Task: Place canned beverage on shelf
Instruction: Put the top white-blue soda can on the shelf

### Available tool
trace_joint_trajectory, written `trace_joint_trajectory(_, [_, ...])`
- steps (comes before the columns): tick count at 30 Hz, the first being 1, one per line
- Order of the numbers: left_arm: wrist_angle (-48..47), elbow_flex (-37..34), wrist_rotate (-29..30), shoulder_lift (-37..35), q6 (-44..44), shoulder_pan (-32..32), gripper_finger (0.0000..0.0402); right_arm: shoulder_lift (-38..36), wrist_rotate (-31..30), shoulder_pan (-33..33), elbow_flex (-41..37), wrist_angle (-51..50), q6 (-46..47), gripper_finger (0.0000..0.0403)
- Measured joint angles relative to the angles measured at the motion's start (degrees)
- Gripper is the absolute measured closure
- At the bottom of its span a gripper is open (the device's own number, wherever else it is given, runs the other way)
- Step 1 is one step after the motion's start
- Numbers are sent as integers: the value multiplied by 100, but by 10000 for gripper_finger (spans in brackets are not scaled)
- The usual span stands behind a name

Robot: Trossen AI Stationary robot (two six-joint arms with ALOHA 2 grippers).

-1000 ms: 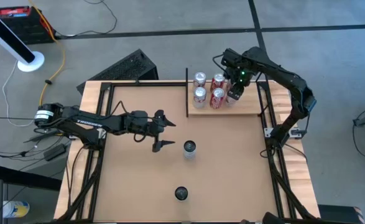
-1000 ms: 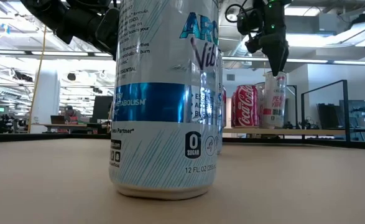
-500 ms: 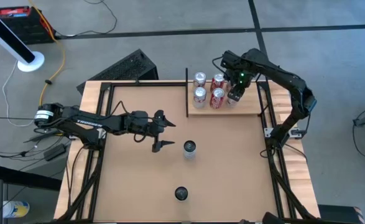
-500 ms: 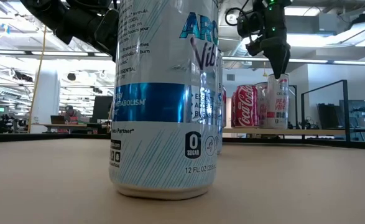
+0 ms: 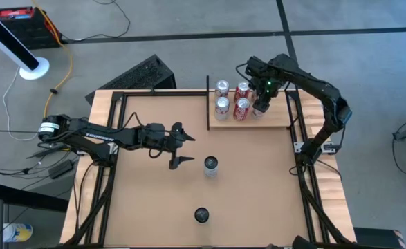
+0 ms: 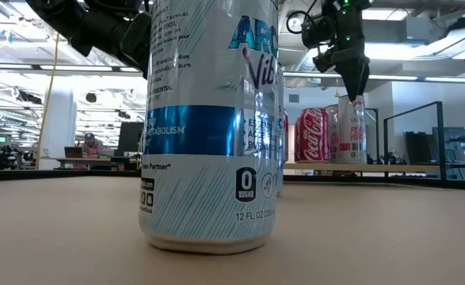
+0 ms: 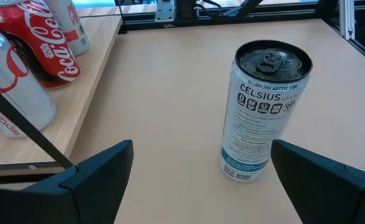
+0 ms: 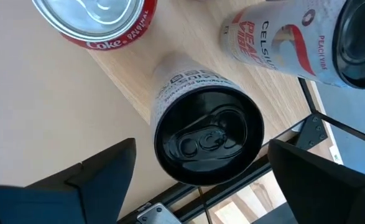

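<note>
My left pincer (image 5: 180,146), fingers apart, waits facing the white-and-blue can (image 5: 211,164) on the table. My right pincer (image 5: 261,104), fingers spread, hangs above the black-topped white can (image 8: 208,137) upright on the light-wood shelf (image 5: 275,119), beside the red cola cans (image 5: 242,106).

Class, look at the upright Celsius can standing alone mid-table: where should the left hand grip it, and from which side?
Grip the Celsius can around its straight cylindrical mid-wall, approaching level from the left hand side. It stands upright with open table around it, and the open fingers already face it.
</note>
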State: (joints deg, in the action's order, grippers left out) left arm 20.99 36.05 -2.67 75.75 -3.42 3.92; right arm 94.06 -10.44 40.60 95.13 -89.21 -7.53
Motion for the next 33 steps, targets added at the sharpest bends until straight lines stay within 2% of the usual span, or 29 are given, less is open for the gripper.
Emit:
trace_joint_trajectory(10, [-54,0,0,0,-2,0,36,-156,-77,0,44,-79,-25,14])
trace_joint_trajectory(17, [-54,0,1,0,2,0,35,-559,-156,-105,382,-78,35,14])
trace_joint_trajectory(20, [-56,0,1,0,2,0,36,-857,285,-356,435,-57,141,14])
trace_joint_trajectory(25, [-58,-2,1,0,2,0,36,-1357,1276,-1332,305,587,459,14])
trace_joint_trajectory(30, [-62,-2,0,0,0,-1,35,-1749,1355,-2946,-486,2383,755,14])
trace_joint_trajectory(33, [-100,-2,-1,0,0,-2,35,-1826,1176,-3877,-1175,3676,946,14])
